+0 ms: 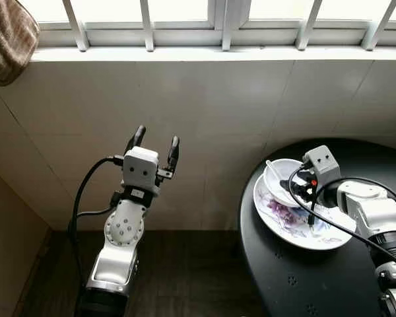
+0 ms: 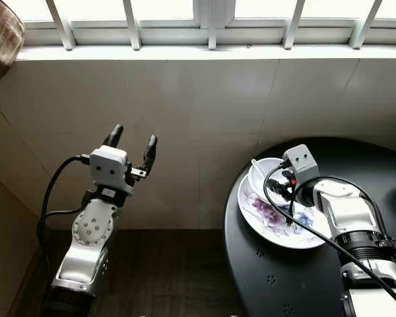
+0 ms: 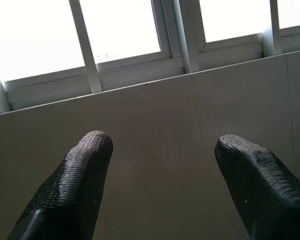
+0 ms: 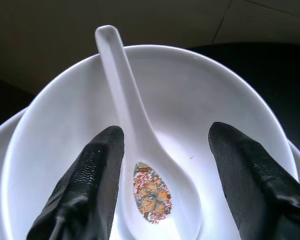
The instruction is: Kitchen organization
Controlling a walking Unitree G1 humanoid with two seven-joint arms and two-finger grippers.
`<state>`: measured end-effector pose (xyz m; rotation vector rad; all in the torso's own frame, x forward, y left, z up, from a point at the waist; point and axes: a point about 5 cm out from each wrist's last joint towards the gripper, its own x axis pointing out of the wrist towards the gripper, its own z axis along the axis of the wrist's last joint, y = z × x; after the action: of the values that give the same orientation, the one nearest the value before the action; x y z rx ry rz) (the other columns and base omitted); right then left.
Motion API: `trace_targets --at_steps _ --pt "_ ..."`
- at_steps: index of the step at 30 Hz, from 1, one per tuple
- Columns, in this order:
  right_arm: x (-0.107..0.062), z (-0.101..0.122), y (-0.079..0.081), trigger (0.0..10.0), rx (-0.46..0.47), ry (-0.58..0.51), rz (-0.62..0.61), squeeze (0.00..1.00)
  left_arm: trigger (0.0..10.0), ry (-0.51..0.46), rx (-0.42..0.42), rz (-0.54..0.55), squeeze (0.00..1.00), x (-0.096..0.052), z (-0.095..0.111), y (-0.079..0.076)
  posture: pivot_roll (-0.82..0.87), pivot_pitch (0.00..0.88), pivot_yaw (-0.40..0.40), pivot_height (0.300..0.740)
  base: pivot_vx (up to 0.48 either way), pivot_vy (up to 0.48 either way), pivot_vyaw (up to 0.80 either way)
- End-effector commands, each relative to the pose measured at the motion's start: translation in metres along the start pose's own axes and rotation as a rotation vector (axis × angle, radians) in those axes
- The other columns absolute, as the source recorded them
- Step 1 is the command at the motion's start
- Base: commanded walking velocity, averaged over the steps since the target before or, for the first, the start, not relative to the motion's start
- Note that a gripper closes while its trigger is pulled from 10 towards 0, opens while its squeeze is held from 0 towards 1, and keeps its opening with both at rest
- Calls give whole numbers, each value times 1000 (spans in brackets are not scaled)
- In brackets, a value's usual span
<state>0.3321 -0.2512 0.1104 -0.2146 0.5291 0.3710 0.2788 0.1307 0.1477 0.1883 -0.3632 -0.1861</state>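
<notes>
While right tool point(image 4: 162, 170) gapes wide astride spoon point(image 4: 140, 150) in bowl point(image 4: 230, 95), left tool point(image 1: 156, 146) gapes wide at wall.

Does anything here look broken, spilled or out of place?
Nothing stands out. A white spoon lies in a white bowl on a patterned plate atop the black table, intact and unspilled.
</notes>
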Motion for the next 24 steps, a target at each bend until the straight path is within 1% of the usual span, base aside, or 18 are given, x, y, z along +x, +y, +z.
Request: trace_targets --at_steps 1,8,11,17,18,20,24 --pt "3 4 -1 10000 -14 -22 -10 0 10000 8 3 2 0 2 -1 0 -140 0 -25 740 0 0 0" --pt "13 0 2 10000 59 -22 6 0 10000 13 3 -3 0 2 -3 -1 -134 0 -26 740 0 0 0" --pt "15 -1 3 10000 69 -28 17 0 10000 15 5 -3 0 2 -3 -1 -130 0 -28 740 0 0 0" --pt "18 -5 0 10000 42 -13 4 0 10000 21 7 0 0 1 -4 -1 -128 0 -31 740 0 0 0" --pt "18 -7 -2 10000 12 15 -24 0 10000 26 8 2 0 0 -5 0 -128 0 -31 740 0 0 0" --pt "18 -8 -4 10000 -1 27 -35 0 10000 29 7 3 0 0 -5 0 -128 0 -31 740 0 0 0" --pt "19 -15 -2 10000 7 70 -20 0 10000 34 6 -1 0 0 -6 -1 -128 0 -34 740 0 0 0"
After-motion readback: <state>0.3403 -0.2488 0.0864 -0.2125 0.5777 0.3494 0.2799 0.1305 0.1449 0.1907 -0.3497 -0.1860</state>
